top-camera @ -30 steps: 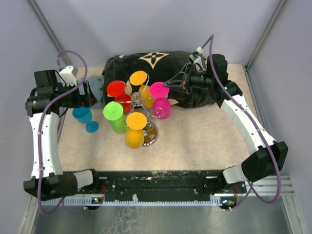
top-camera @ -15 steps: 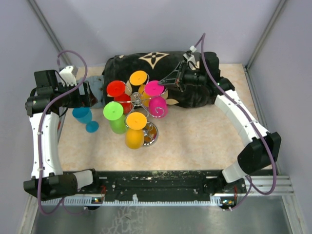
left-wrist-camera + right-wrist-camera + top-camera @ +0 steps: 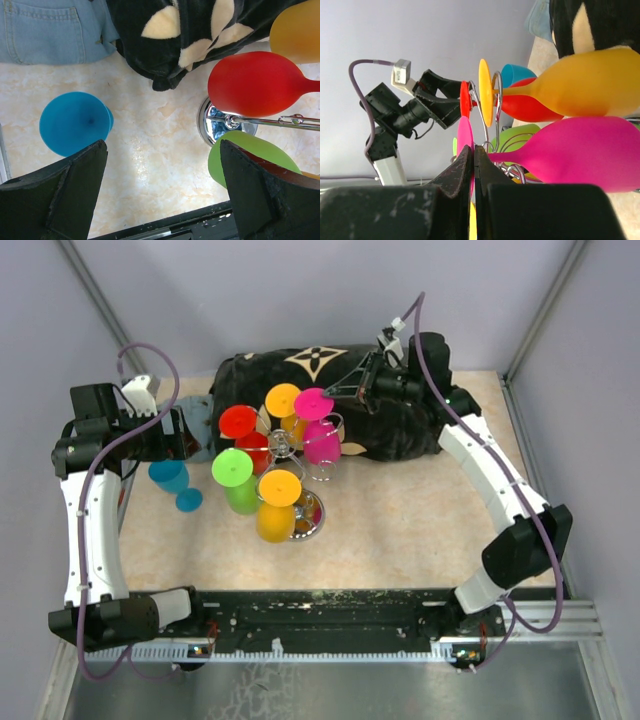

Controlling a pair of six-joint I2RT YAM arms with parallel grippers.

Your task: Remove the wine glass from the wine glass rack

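Note:
The silver wire wine glass rack (image 3: 280, 446) stands on its shiny round base (image 3: 308, 516) at mid-table and holds several coloured glasses upside down. My right gripper (image 3: 345, 392) is shut on the edge of the round foot of the pink wine glass (image 3: 321, 440). In the right wrist view the closed fingertips (image 3: 473, 148) pinch the pink foot (image 3: 465, 142), with the pink bowl (image 3: 580, 152) to the right, beside the rack's wire (image 3: 496, 107). My left gripper (image 3: 190, 432) is open and empty (image 3: 162, 145), just left of the rack.
Red (image 3: 238, 422), green (image 3: 232, 468) and two orange glasses (image 3: 283, 400) (image 3: 280, 488) hang on the rack. A blue glass (image 3: 172, 478) stands on the table to the left. A black patterned cloth (image 3: 400, 430) and denim (image 3: 200, 415) lie behind the rack.
My right gripper has moved left and toward the back, still closed on the pink glass's foot. The pink glass has shifted back and left with it. The left arm has not moved.

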